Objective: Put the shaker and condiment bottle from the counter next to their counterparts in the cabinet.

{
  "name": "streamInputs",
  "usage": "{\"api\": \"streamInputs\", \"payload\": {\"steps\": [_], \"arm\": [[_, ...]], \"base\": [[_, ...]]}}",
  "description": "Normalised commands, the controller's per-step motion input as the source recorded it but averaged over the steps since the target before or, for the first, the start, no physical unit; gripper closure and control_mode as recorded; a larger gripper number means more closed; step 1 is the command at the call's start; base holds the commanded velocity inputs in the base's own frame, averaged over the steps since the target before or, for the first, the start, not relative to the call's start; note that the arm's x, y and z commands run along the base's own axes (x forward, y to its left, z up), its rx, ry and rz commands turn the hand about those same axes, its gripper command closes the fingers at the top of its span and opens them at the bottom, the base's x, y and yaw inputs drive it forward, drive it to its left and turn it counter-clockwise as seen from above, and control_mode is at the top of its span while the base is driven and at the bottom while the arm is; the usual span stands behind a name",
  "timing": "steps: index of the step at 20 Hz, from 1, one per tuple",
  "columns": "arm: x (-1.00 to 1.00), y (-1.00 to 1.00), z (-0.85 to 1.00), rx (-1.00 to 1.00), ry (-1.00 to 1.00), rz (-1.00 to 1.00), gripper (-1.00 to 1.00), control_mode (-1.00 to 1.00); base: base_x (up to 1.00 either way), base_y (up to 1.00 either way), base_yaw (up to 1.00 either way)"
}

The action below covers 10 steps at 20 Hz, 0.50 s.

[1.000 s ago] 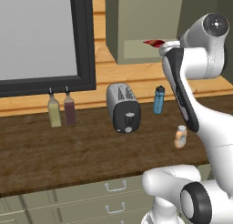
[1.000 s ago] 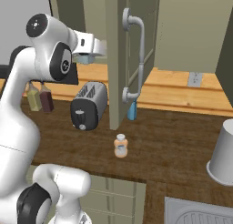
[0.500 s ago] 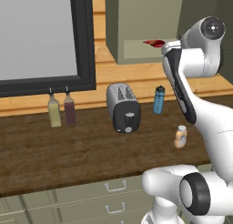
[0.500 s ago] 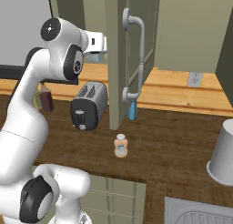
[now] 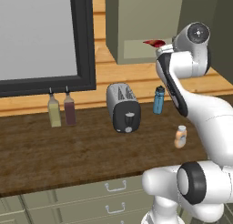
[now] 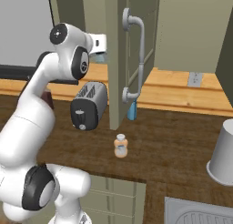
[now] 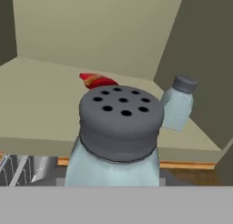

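Observation:
Close in the hand view, the pale-blue shaker (image 7: 118, 136) with its holed grey cap hangs in front of the shelf edge of the cabinet (image 7: 41, 104); it covers the fingertips. My gripper (image 6: 101, 52) is shut on the shaker, up at the cabinet opening beside the open door (image 6: 116, 59). On the shelf stand the counterparts: a matching shaker (image 7: 178, 104) to the right and a flat red item (image 7: 96, 80), which is the red item (image 5: 152, 42) toward the back of the shelf. The tan-orange condiment bottle (image 5: 180, 136) stands upright on the counter (image 6: 120, 145).
A toaster (image 5: 123, 108) and a blue bottle with a black cap (image 5: 158, 100) stand at the back of the counter. A yellow bottle (image 5: 54, 111) and a dark-red bottle (image 5: 69, 110) sit under the window. A grey pot (image 6: 225, 152) and a sink (image 6: 200, 214) lie to the right.
The arm's upper joints have swung toward the cabinet, and the hand with the shaker has edged slightly closer to the opening. Things on the counter have not moved.

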Motion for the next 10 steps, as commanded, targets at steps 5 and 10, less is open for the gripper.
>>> {"api": "streamInputs", "payload": {"steps": [5,10], "arm": [[0.3,-0.06,0.0,-0.05,-0.08,-0.01,1.0,-1.0],[0.01,-0.13,-0.02,0.0,0.0,-0.01,1.0,-1.0]], "base": [[0.0,0.0,0.0],[0.0,0.0,0.0]]}}
